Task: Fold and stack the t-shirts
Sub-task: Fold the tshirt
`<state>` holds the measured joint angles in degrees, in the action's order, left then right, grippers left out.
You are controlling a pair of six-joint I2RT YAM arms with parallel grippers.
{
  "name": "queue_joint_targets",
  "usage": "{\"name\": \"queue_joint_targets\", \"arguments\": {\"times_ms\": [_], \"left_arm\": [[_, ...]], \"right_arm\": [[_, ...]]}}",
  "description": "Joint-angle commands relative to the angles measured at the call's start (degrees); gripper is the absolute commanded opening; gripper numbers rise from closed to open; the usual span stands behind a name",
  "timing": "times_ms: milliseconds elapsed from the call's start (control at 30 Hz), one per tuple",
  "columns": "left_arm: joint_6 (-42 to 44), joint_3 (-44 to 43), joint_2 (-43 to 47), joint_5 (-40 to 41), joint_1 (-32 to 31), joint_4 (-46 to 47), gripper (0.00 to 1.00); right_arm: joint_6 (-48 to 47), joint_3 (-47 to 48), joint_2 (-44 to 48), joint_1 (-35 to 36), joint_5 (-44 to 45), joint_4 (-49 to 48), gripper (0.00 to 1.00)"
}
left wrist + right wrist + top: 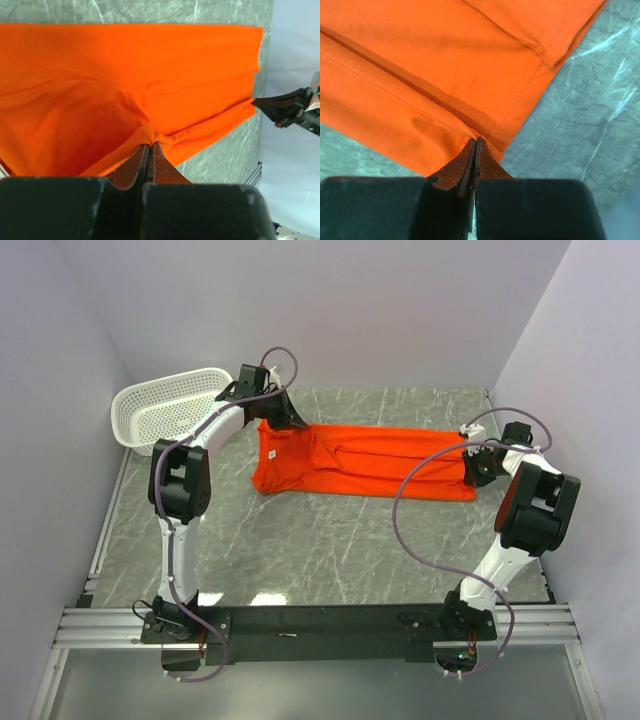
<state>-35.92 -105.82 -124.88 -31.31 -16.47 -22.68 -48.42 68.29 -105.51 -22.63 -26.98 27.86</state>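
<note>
Holds the orange-red t-shirt [360, 462] stretched as a long folded band on the grey marble table [330, 540], between both grippers. Pinches bunched cloth at its left end in the left gripper [150, 146], jaws pressed together. Nips the opposite hem corner in the right gripper [476, 141], likewise clamped.

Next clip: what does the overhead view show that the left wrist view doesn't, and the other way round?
Only the overhead view: the white basket at the far left corner, and the whole t-shirt laid out as a long strip. Only the left wrist view: a close look at the left gripper, shut on a bunched pinch of cloth. Both: the orange t-shirt over the marble table, and the right gripper at its far end.
</note>
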Motion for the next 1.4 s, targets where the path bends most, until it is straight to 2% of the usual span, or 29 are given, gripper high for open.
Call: {"name": "queue_joint_targets", "arguments": {"times_ms": [0,767,1367], "left_arm": [[2.17,-3.60,-0.80,-1.91,0.38,-0.96,0.01],[2.52,-5.98,-3.97,-4.02,0.56,0.18,0.01],[0.94,-11.51,-8.36,-6.74,0.56,1.67,0.01]], "right_arm": [[0.44,2.37,-0.57,0.22,0.09,-1.05,0.00],[0.70,2.46,-0.92,0.31,0.35,-1.23,0.00],[0.61,2.37,-1.01,0.22,0.44,-1.31,0.00]]}}
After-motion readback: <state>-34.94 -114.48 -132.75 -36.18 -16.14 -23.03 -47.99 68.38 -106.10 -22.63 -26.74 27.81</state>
